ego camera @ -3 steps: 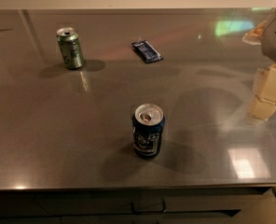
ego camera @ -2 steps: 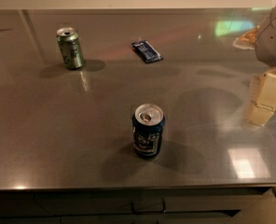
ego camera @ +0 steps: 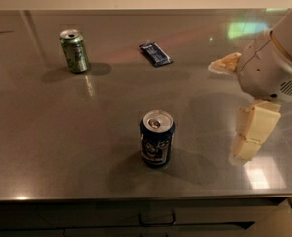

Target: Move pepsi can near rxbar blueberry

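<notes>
The pepsi can (ego camera: pixel 157 138) is standing upright at the lower centre of the table (ego camera: pixel 62 132). The rxbar (ego camera: pixel 155 54) is lying flat in the upper middle, well apart from it. A green can (ego camera: pixel 74 51) is standing at upper left. The gripper (ego camera: pixel 227 112) is hovering at the right edge, its fingers (ego camera: pixel 254 132) spread wide and gripping nothing.

No readable text anywhere

Pincer (ego camera: pixel 230 110) right of pepsi can (ego camera: pixel 157 138); bare tabletop (ego camera: pixel 202 132) between.
</notes>
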Robot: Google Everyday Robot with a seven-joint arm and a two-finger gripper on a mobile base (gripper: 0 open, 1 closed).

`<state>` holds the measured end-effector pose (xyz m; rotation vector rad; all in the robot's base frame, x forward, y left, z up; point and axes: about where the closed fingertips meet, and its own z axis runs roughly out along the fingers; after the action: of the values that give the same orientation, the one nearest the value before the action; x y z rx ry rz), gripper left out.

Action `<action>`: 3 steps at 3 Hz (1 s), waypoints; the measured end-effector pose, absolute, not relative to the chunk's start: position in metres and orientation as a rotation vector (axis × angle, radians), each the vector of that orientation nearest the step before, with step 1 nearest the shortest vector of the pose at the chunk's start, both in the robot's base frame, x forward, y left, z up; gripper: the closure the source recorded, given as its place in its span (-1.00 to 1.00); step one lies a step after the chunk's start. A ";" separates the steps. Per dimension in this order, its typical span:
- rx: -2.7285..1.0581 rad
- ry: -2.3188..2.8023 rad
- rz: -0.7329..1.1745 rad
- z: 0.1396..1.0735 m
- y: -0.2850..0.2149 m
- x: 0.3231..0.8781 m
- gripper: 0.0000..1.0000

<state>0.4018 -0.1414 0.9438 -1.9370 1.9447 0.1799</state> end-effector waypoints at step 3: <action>-2.054 1.773 0.313 0.919 -0.068 0.397 -1.00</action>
<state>0.3972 -0.0677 0.9189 -2.0537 1.7733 0.3128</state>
